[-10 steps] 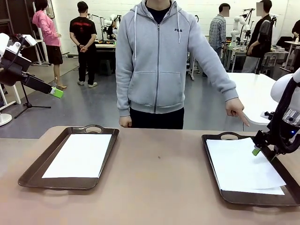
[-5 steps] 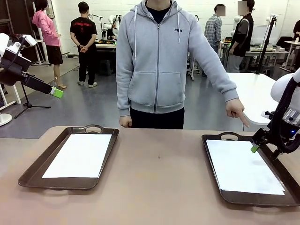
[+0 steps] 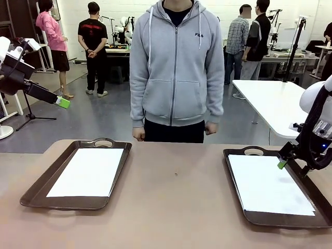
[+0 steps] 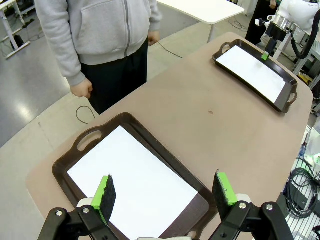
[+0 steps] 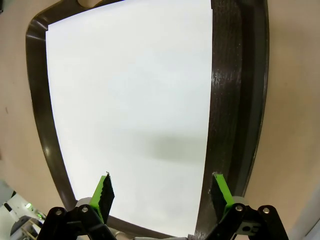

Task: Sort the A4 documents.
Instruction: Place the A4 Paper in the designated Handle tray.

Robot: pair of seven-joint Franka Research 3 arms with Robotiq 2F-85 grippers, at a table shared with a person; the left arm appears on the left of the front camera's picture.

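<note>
A brown surface spans the front view, and a person in a grey zip hoodie stands at its far edge with both hands down at the sides, just above that edge.

Two dark brown handled trays lie on the surface, well apart. The left tray sits toward the left edge, its handle cut-out toward the far edge. The right tray sits at the right edge, likewise with its handle toward the far side.

Each tray holds white A4 paper lying flat. The sheet in the left tray covers most of the tray floor, leaving a brown margin around it. The sheet in the right tray lies the same way; whether it is one sheet or several stacked cannot be told.

The left pincer hangs high above the left tray, its green-padded fingers spread wide and holding nothing. In the front view this arm is raised beyond the left edge of the surface.

The right pincer hovers just over the right tray, near that tray's right rim, fingers spread wide and empty; in its wrist view one finger stands over the paper and the other over the dark rim.
</note>
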